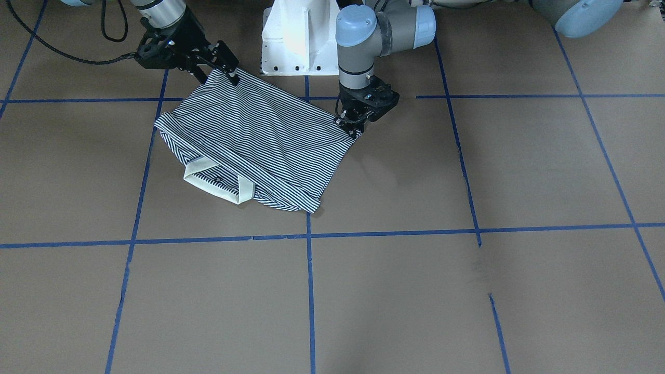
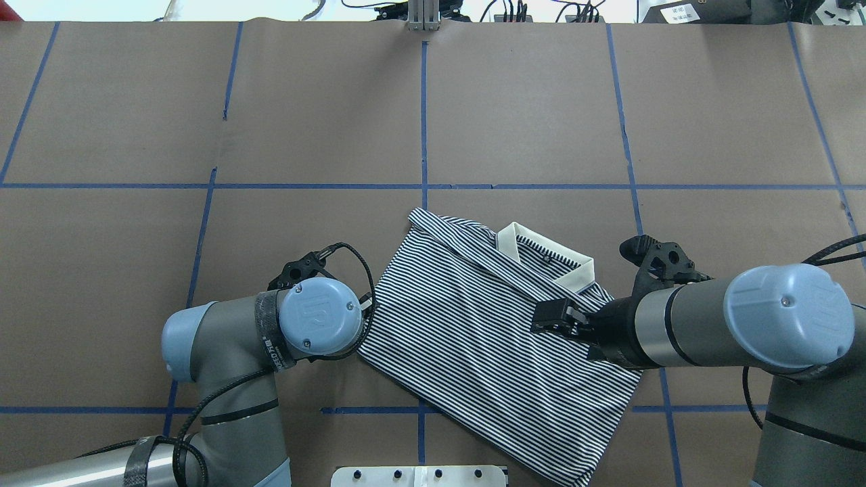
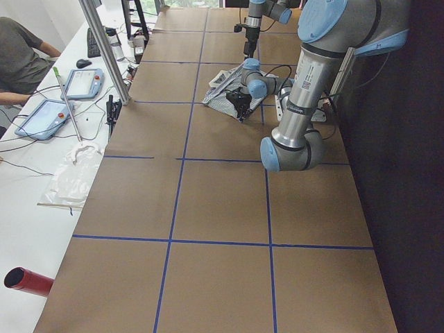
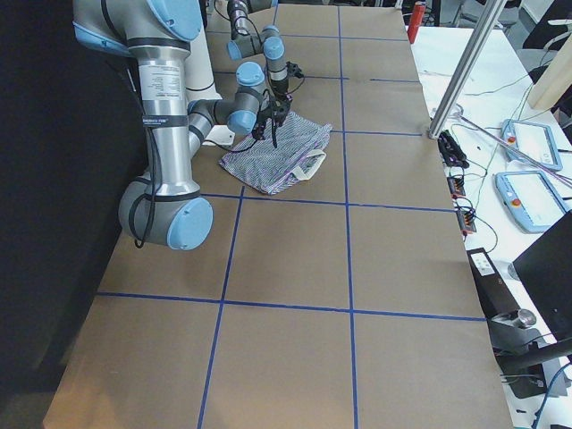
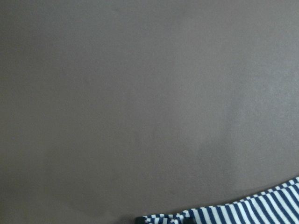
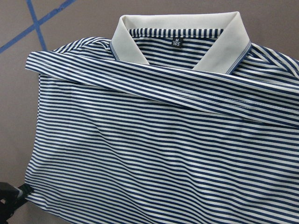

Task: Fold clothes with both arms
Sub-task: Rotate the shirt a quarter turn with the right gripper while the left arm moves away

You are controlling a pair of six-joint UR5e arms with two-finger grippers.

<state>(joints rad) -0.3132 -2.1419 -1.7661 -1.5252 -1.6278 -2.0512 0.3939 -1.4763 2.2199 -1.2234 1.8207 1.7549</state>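
The striped polo shirt (image 1: pixel 260 140) lies on the brown table as a rough rectangle, its cream collar (image 1: pixel 218 184) on the side away from the robot. It also shows in the overhead view (image 2: pixel 473 338). My left gripper (image 1: pixel 354 129) is down at the table, closing on one hem corner; in the overhead view it is hidden under its wrist. My right gripper (image 1: pixel 218 78) hangs above the shirt's other near side with its jaws apart and holds nothing; it also shows in the overhead view (image 2: pixel 544 318). The right wrist view shows part of the shirt (image 6: pixel 154 140) from above.
The white pedestal base (image 1: pixel 296 41) stands just behind the shirt. Blue tape lines (image 1: pixel 309 291) grid the brown table cover. A side bench with tablets (image 3: pixel 83 83), a seated person (image 3: pixel 21 55) and a metal post (image 3: pixel 104 48) lie beyond the table's far edge.
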